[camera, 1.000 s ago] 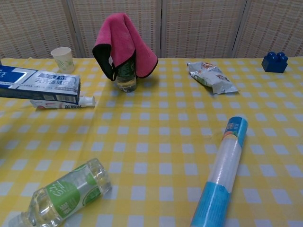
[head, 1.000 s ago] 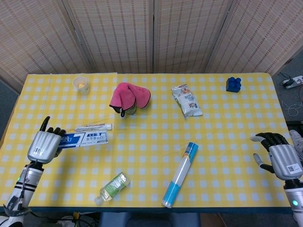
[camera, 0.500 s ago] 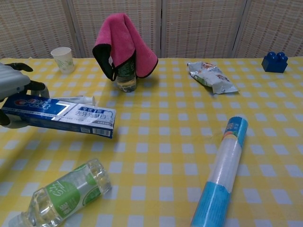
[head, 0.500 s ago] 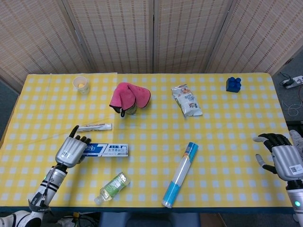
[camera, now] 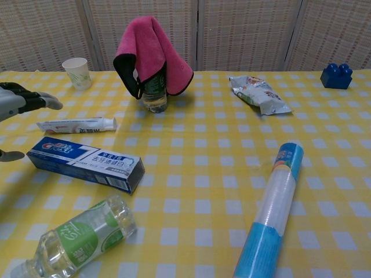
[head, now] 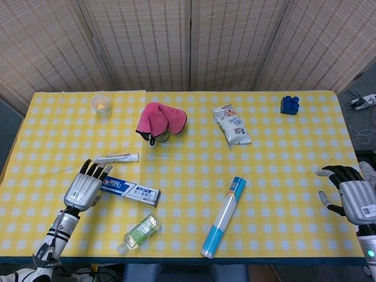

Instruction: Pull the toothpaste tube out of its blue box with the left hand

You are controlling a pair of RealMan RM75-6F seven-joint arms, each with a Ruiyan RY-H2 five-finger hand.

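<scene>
The blue toothpaste box [head: 130, 190] [camera: 87, 164] lies flat on the yellow checked table [head: 188, 170], slanting toward the front right. The white toothpaste tube [head: 116, 157] [camera: 77, 124] lies outside the box, just behind it. My left hand [head: 82, 188] [camera: 16, 103] is at the box's left end with its fingers spread and nothing in it. The right hand [head: 351, 192] hovers at the table's right edge, fingers apart and holding nothing; the chest view does not show it.
A green-labelled bottle [head: 139, 233] [camera: 75, 240] lies just in front of the box. A blue-and-clear roll [head: 224, 217] [camera: 272, 208] lies front centre. Further back stand a pink cloth draped on a bottle [head: 160, 121], a paper cup [head: 100, 104], a snack bag [head: 232, 125] and a blue block [head: 289, 104].
The left hand carried the blue box rightward and toward the front, set it down on the table and let go. The tube stayed where it lay. The right hand barely moved.
</scene>
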